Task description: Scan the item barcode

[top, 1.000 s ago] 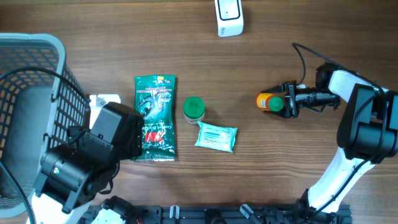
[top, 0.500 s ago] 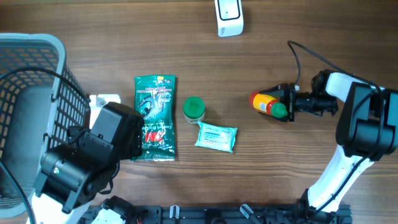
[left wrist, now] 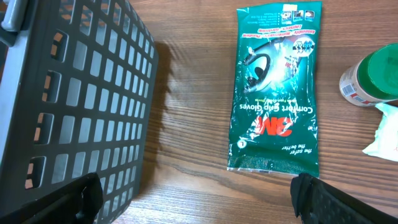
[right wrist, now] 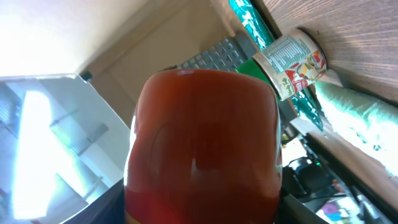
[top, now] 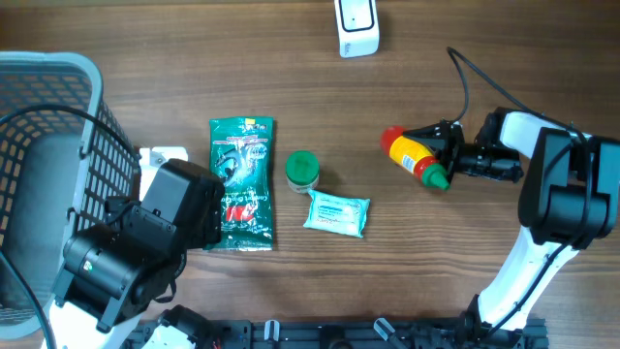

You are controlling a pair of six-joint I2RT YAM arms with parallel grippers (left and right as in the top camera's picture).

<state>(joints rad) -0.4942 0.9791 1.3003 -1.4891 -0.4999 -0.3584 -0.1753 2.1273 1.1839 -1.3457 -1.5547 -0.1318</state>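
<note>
Right jaws around bottle [top: 412, 155], now farther left and aslant.

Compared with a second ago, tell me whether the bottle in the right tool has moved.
Yes. The bottle, held by the right tool, has shifted left toward the green-lidded jar and turned, its red base now pointing up-left.

R hand [top: 438, 155] gripping, L hand [left wrist: 198, 202] wide open.
</note>
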